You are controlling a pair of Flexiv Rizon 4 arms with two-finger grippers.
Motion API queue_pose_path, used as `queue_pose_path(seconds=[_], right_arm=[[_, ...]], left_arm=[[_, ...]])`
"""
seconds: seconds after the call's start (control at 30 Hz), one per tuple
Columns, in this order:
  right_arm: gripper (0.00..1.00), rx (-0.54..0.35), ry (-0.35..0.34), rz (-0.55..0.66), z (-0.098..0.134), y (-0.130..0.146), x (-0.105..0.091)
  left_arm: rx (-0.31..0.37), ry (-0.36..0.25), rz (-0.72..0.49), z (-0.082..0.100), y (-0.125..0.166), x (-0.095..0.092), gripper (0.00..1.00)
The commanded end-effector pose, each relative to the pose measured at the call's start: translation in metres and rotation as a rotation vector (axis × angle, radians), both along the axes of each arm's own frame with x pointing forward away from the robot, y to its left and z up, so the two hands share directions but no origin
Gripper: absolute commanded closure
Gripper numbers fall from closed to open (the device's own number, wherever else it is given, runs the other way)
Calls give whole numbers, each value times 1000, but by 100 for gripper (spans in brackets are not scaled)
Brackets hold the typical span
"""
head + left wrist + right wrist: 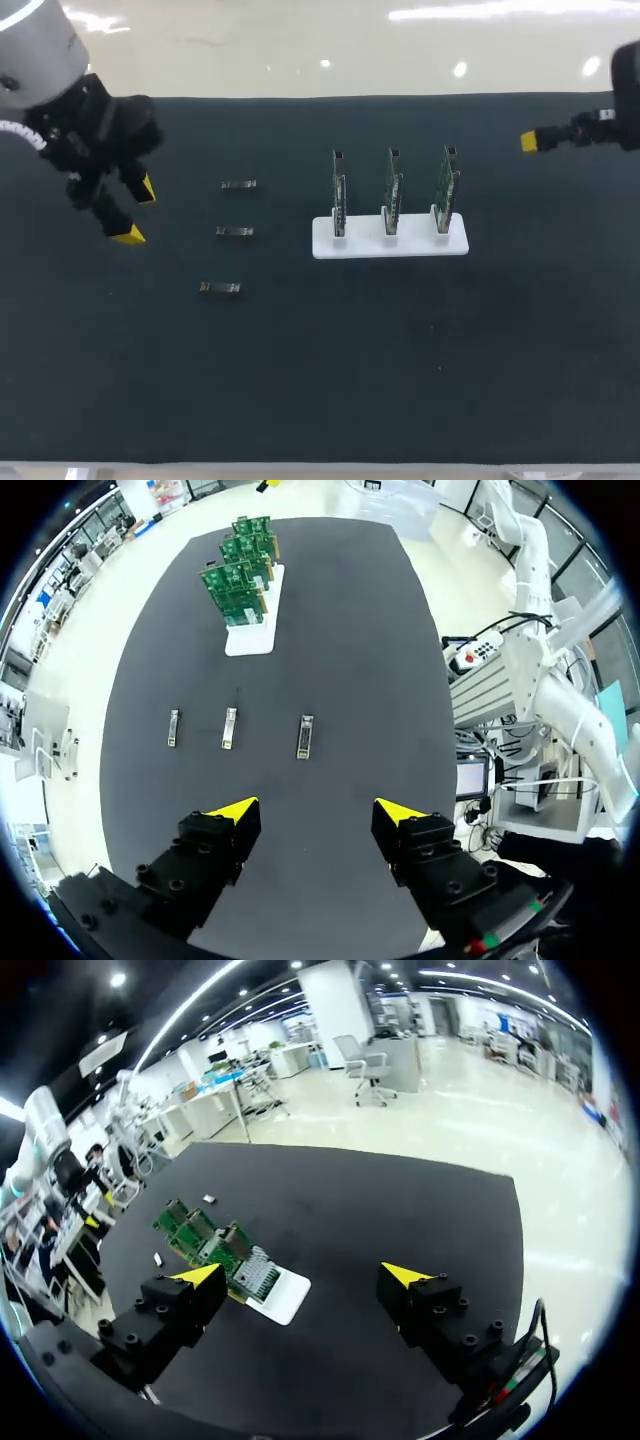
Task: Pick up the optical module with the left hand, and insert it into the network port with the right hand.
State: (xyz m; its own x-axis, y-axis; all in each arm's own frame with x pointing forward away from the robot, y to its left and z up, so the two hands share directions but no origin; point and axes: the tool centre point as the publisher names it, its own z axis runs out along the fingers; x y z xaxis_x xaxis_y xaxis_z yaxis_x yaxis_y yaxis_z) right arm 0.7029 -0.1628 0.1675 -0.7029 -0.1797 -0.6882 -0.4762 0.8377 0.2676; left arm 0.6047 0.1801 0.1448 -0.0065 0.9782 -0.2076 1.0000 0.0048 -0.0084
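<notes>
three optical modules [227, 728] ahead of left gripper [315, 810], spread, empty; three circuit boards [238, 580] on white holder [250, 638] beyond; right gripper [302, 1274] spread too

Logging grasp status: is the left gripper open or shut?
Open. The left gripper shows its fingers wide apart, with nothing between them.

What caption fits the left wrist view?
Open left gripper hovers short of three optical modules, circuit boards beyond.

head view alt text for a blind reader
Three optical modules lie in a column on a table, left of a white stand holding three upright circuit boards. The left gripper hangs open by the modules; the right gripper is at the right edge.
</notes>
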Motion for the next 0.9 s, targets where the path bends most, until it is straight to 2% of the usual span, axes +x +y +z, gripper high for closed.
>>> queue_pose_path(seconds=[0.03,0.13,0.2,0.37,0.53,0.7,0.77,0.8,0.87,0.9], right_arm=[[0,-88,-14,161,15,14,2],[0,-110,-40,273,21,26,-5],[0,-163,-34,342,23,33,-11],[0,-179,-96,475,31,42,-29],[0,-106,-155,544,44,43,-46],[0,-85,-143,597,54,45,-61],[0,-64,-121,599,55,46,-65],[0,-84,-95,621,54,47,-67],[0,-88,-61,592,53,48,-68],[0,-88,-61,592,53,48,-68]], left_arm=[[20,6,-2,0,-2,3,0],[20,6,-2,0,-2,3,0],[20,6,-2,0,-2,3,0],[20,6,-2,0,-2,3,0],[20,6,-2,0,-2,3,0],[20,6,-2,0,-2,3,0],[20,6,-2,0,-2,3,0],[20,6,-2,0,-2,3,0],[20,6,-2,0,-2,3,0],[20,6,-2,0,-2,3,0]])
